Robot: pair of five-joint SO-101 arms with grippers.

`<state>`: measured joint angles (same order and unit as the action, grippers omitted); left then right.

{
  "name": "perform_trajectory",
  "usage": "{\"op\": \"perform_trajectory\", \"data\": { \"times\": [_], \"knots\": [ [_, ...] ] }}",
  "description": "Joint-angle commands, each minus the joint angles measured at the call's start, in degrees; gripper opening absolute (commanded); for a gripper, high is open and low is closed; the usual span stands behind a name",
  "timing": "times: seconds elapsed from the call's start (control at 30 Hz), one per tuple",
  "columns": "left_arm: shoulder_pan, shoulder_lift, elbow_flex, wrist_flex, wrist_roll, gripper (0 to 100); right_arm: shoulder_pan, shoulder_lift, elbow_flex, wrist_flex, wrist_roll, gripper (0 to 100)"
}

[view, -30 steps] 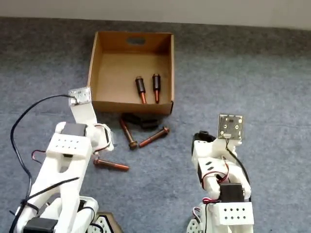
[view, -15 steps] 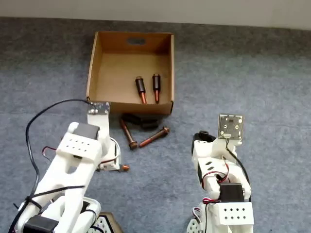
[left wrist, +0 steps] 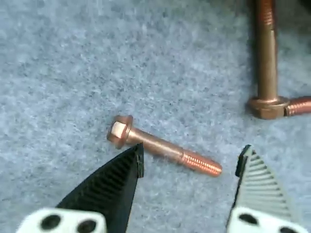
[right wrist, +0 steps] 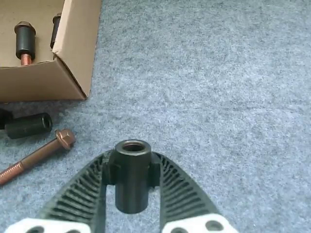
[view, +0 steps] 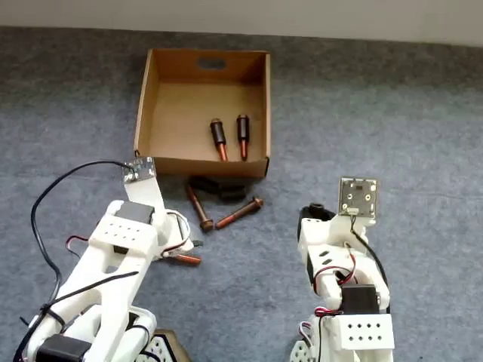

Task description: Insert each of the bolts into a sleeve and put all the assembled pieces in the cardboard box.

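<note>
We fetch a copper bolt [left wrist: 160, 148] | left gripper [left wrist: 192, 152] spread above it | right gripper [right wrist: 130, 161] clamps black sleeve [right wrist: 130, 178] | next: lower, close.

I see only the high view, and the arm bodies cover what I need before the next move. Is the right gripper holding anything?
Observer: Yes. The right gripper is shut on a black sleeve, with the sleeve's open bore facing the wrist camera.
Operator: And the left one?
Observer: The left gripper is open, straddling a loose bolt that lies flat on the carpet.
Operator: Is it touching the bolt?
Observer: The black finger has its tip beside the shank, just behind the head. I cannot tell whether they touch.
</note>
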<state>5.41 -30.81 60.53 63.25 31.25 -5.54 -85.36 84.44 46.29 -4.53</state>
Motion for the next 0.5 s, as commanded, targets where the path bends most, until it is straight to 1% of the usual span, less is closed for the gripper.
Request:
{"op": "perform_trajectory", "data": {
  "times": [0.0,0.13,0.27,0.33,0.47],
  "knots": [
    [-1.27,1.89,-0.13,1.23,0.09,31,0.4,-0.66,-0.22,0.04,-0.53,0.6],
    [-1.27,6.81,-0.48,1.14,0.0,31,0.4,-0.66,-0.22,0.04,-0.53,0.6],
    [-1.27,12.97,-0.48,-4.04,0.35,31,0.4,-0.66,-0.22,0.04,-0.53,0.6],
    [-1.27,15.6,-1.01,-5.27,0.35,31,0.4,-0.66,-0.22,0.04,-0.53,0.6],
    [-1.27,16.92,-4.7,-5.19,-0.09,24,0.4,-0.66,-0.22,0.04,-0.53,0.6]
  ]
}}
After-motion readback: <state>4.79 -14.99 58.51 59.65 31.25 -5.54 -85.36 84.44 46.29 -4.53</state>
